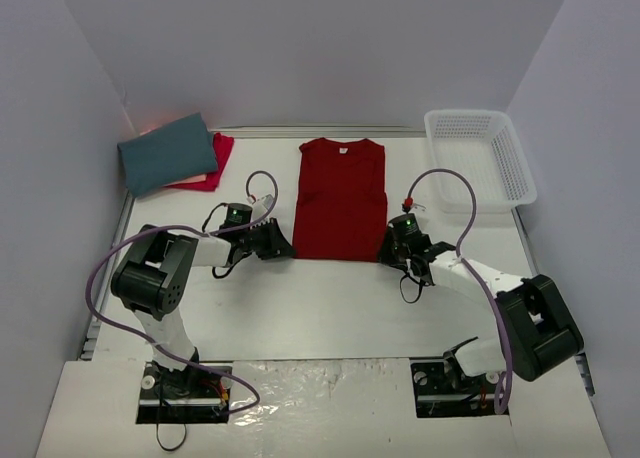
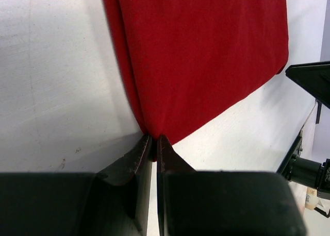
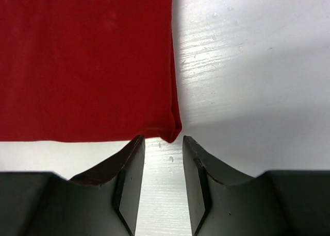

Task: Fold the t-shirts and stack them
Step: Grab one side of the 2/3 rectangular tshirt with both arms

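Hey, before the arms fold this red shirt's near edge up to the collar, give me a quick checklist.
Left gripper pinching the deep red shirt at its near left corner: ok.
Right gripper closed on the near right corner: not ok, jaws open around it.
Shirt sides folded in, edges straight: ok.
Both layers in the left pinch: cannot tell.
Teal shirt stack clear of the fold: ok.

Robot lab cell: white table (image 1: 330,308), plain white walls (image 1: 320,48) enclosing.
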You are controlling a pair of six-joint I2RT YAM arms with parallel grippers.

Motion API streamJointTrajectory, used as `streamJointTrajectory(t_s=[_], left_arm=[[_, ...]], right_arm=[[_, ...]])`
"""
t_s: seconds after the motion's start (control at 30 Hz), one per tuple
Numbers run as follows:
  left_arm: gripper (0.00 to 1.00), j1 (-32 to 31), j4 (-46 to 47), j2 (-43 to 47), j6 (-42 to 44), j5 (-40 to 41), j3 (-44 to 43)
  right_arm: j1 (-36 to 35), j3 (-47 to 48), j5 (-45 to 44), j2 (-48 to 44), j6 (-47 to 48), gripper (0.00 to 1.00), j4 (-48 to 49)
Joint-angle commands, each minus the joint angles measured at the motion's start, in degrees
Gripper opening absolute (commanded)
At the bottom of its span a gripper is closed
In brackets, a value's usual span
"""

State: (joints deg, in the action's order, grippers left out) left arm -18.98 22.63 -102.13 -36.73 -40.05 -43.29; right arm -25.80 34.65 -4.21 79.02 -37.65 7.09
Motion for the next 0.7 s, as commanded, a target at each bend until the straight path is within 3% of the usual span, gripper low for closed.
streamJointTrajectory(t_s=[0.0, 0.67], left_arm=[[0.02, 0.2, 1.1, -0.2, -0.3, -1.1, 0.0], [0.02, 0.1, 0.8, -1.5, 0.1, -1.5, -0.7]], right_arm=[[0.4, 2.1, -1.6, -1.9, 0.8, 0.32, -2.4], [0.5, 4.3, -2.1, 10.1, 1.8, 0.32, 1.0]])
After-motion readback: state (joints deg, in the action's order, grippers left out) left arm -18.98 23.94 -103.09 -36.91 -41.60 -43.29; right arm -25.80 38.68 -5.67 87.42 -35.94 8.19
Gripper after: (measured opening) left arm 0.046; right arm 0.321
